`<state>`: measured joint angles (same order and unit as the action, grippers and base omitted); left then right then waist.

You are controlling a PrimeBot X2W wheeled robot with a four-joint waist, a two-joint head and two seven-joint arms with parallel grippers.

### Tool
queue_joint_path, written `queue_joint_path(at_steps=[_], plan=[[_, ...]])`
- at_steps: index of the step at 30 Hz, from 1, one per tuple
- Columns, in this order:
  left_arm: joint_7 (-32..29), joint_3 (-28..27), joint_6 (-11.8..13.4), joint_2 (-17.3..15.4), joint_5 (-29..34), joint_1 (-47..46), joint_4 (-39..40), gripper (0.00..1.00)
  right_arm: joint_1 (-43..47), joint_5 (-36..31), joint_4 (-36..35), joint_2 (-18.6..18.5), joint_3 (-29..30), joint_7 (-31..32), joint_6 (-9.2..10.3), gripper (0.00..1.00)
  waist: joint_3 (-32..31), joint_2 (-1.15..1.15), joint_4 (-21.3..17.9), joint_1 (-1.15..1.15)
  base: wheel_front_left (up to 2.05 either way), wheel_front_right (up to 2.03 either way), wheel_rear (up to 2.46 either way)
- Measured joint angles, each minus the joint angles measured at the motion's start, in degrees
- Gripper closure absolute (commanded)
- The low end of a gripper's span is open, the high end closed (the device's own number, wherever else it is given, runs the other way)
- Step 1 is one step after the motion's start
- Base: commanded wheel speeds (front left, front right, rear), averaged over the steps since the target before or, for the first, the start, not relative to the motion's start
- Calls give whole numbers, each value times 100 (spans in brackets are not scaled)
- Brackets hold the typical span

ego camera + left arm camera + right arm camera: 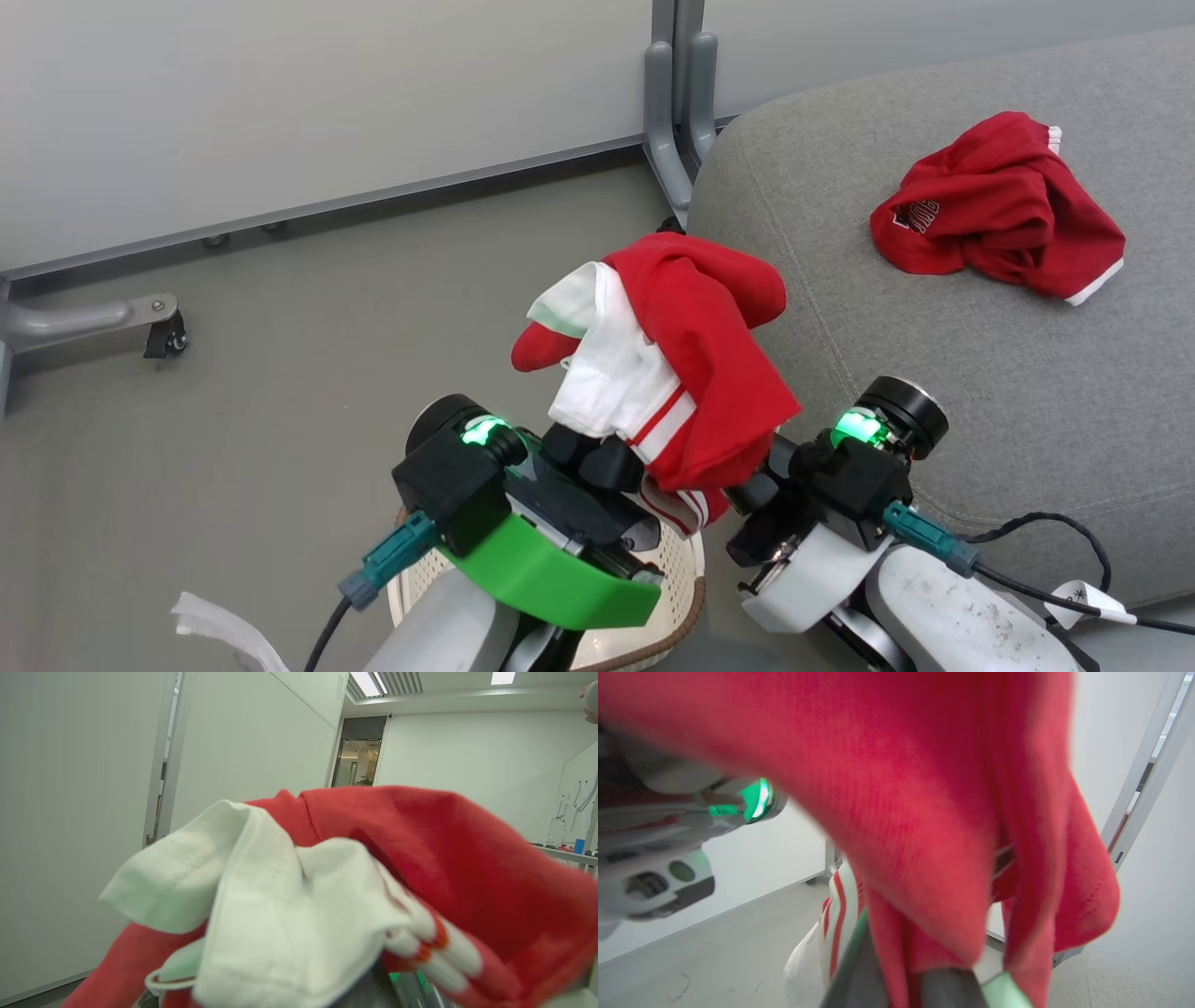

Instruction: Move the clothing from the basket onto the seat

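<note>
above the perforated basket point(677, 571) | left fingers point(366, 994), right fingers point(945, 993): closed tight on soft, bunched red-white clothing point(700, 373)

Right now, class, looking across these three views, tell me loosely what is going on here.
The robot is partway through the job. Its left gripper and right gripper are both shut on a red and white garment, holding it up above the basket, close beside the seat. A second red garment already lies crumpled on the seat. The basket stands on the floor beneath the grippers; whether it holds more is hidden.
</note>
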<state>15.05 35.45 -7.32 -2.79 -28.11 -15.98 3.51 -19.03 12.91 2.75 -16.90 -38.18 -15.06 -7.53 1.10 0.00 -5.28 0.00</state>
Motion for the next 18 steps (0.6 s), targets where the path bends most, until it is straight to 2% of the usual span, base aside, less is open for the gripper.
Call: queue_joint_path(at_steps=[16,18], plan=[[9,-122,-1,2,-15,17,-143,100,107,43,-88,10,242,1,0,100,-29,0,-51,0,0,0,0],[9,-167,-1,1,-15,29,-204,40,125,58,-100,20,311,1,0,100,-41,0,-59,0,0,0,0]])
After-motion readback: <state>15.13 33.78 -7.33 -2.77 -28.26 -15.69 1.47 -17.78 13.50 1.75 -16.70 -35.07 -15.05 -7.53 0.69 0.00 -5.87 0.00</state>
